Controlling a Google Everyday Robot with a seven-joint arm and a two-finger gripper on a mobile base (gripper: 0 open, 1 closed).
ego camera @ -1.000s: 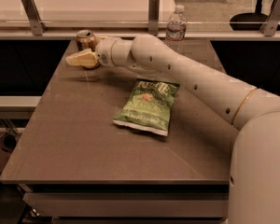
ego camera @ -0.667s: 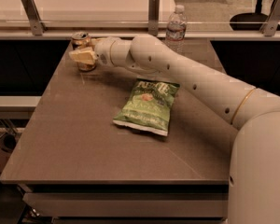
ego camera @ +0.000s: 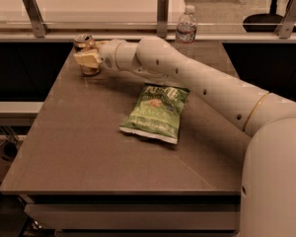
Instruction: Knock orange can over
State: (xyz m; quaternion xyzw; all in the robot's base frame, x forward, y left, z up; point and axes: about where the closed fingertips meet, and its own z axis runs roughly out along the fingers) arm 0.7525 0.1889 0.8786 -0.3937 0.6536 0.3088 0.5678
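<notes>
The orange can (ego camera: pixel 83 40) was spotted upright by the far left corner of the bench (ego camera: pixel 89 152) - the hand (ego camera: pixel 87 59) was parked right against its side. Whether it was spread or pressed together couldn't be told. A green chip bag (ego camera: pixel 157 113) was seen lying mid-bench.

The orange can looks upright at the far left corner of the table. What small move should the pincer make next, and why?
Probably close on the can's middle. The pincer sits right at the middle of the orange can, which stands upright, so it is not yet knocked over. The green chip bag lies apart, out of the way.
</notes>
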